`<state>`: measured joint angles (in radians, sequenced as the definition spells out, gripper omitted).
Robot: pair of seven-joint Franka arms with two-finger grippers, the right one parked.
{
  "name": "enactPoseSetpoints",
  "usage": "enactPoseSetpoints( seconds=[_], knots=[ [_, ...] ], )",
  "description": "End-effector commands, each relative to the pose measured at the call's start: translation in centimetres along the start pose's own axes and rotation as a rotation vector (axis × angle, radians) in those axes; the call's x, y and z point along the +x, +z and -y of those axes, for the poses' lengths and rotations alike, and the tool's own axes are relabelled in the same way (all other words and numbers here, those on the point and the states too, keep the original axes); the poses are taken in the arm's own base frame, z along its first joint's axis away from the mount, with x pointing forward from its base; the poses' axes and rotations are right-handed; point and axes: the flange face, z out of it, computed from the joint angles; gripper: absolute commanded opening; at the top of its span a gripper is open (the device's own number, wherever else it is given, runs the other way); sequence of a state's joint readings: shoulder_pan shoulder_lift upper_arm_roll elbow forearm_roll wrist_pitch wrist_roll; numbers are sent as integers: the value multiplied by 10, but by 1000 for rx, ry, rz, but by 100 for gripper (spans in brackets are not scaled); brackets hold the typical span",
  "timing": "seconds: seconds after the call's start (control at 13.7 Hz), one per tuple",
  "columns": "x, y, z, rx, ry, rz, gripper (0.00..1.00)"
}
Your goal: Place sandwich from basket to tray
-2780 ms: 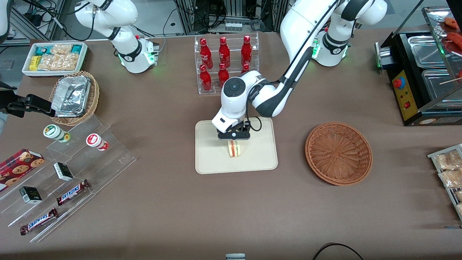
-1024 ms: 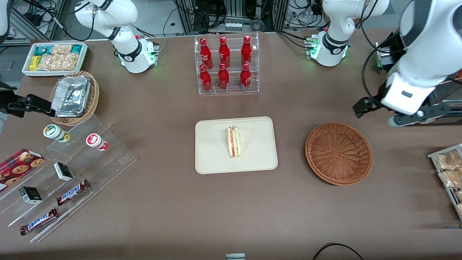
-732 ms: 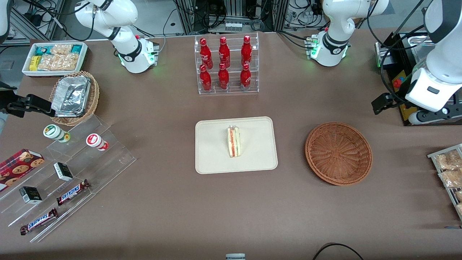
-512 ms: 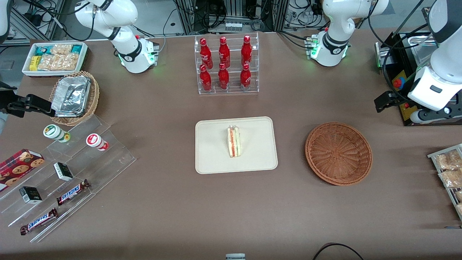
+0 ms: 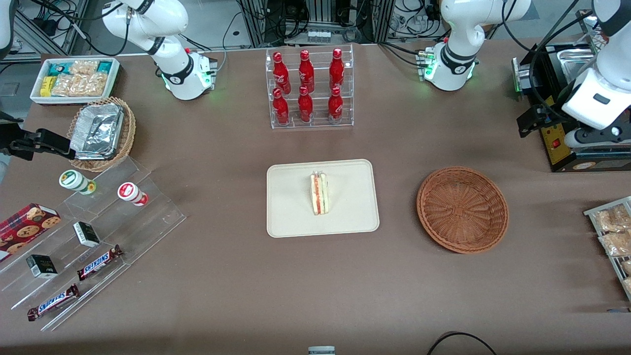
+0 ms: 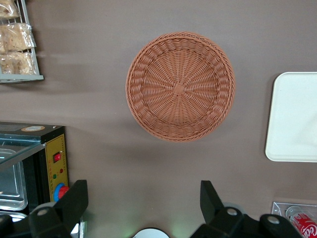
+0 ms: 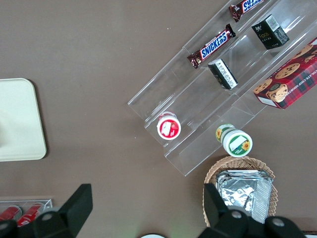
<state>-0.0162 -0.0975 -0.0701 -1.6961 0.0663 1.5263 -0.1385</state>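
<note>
brown matte tabletop [image 5: 246, 296] fills the scene, a shop-like counter crowded at its edges and bare through the middle. the left arm's two-finger gripper [image 6: 143, 206] [image 5: 567, 98] hangs high toward the working arm's end of the table, over the black warming cabinet with steel pans. its jaws stand wide apart with nothing between them, which suits a hand that has no more carrying to do. in the wrist view its black fingers [image 6: 74, 198] frame bare tabletop, and the round reddish-brown woven wicker basket [image 6: 180, 86] lies below, empty right down to its woven centre.

moving outward, the basket [image 5: 462, 209] sits apart from the flat cream-beige rectangular plastic tray [image 5: 296, 217], with bare table between the two. the small triangular sandwich wedge of pale white bread with a red-orange and green filling stripe [image 5: 319, 193] rests near the middle of the tray, lying on its side with the stripe showing, well inside the low rim so it has no edge to slip from. judging by that, the task looks done, and the raised, open hand reads as a retreat pose, clear of both.

farther from the camera, a clear acrylic rack of red bottles [image 5: 308, 88] stands untouched.
</note>
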Motion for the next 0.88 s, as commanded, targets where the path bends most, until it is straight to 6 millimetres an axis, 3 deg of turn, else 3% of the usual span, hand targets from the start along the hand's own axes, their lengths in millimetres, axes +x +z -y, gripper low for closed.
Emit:
enactPoseSetpoints(
  seconds=[0.0,0.29,0.59,0.8],
  knots=[
    [-14,-9,3,-13,17,-16,100],
    [-10,-17,3,-46,14,-31,100],
    [22,-19,10,-51,-1,-36,100],
    [23,-23,13,-48,93,-23,100]
  ],
)
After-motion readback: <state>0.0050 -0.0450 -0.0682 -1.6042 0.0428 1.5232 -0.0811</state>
